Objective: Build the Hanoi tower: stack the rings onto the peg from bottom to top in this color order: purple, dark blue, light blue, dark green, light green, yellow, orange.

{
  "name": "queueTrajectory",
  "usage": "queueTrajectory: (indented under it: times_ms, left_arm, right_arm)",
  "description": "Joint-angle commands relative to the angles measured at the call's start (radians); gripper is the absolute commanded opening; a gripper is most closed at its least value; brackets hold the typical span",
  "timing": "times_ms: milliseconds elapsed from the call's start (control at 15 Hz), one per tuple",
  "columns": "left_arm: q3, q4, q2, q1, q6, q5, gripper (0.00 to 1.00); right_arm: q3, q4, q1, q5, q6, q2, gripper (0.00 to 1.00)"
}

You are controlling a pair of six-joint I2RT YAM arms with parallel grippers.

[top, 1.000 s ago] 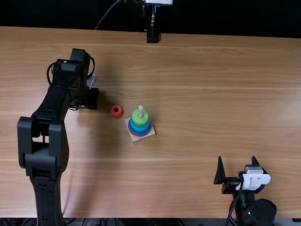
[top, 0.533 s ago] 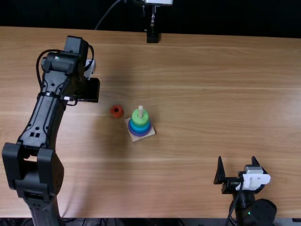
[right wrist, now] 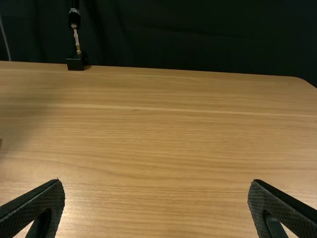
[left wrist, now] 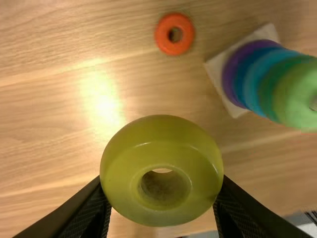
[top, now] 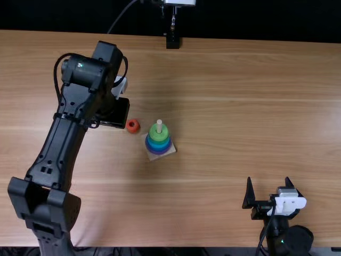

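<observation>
The left gripper (top: 118, 113) is over the surface (top: 240, 106), close to the orange ring (top: 133, 126) in the top view. In the left wrist view, the left gripper (left wrist: 161, 196) has its jaws clamped on the yellow ring (left wrist: 161, 134). One black finger presses on each side of it, so the jaws are only as far apart as the ring is wide. The yellow ring is held up off the surface, and its round hole faces the wrist camera.

The right gripper (top: 268, 184) is by the near edge, well apart from the rings. Its jaws are wide apart, with a big gap between them and nothing in it.

The tower stands on the surface, on a flat, pale wooden base (left wrist: 215, 67). Five rings are around the peg (top: 159, 126). From the bottom up, they are the purple ring (left wrist: 229, 82), the dark blue ring (left wrist: 240, 82), the light blue ring (left wrist: 252, 82), the dark green ring (left wrist: 267, 82) and the light green ring (left wrist: 292, 99). The tip of the peg pokes out above the light green ring. No jaws touch the tower.

The orange ring lies flat on the surface just beside the base, not touching it. In the top view, it sits between the left gripper and the tower. At the far edge of the surface is a small black stand (top: 172, 40), with dark cloth (right wrist: 198, 34) behind it.
</observation>
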Motion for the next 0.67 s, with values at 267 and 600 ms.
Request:
queueTrajectory:
  times_ms: [267,600]
  left_arm:
    - [0.045,-0.016,-0.038,-0.12,-0.106,0.002,0.0]
    - [0.123,-0.016,-0.035,-0.173,-0.11,0.002,0.0]
  right_arm:
    - [-0.058,-0.079,-0.012,-0.011,0.0,-0.013,1.0]
    - [-0.057,-0.079,-0.012,-0.011,0.0,-0.013,1.0]
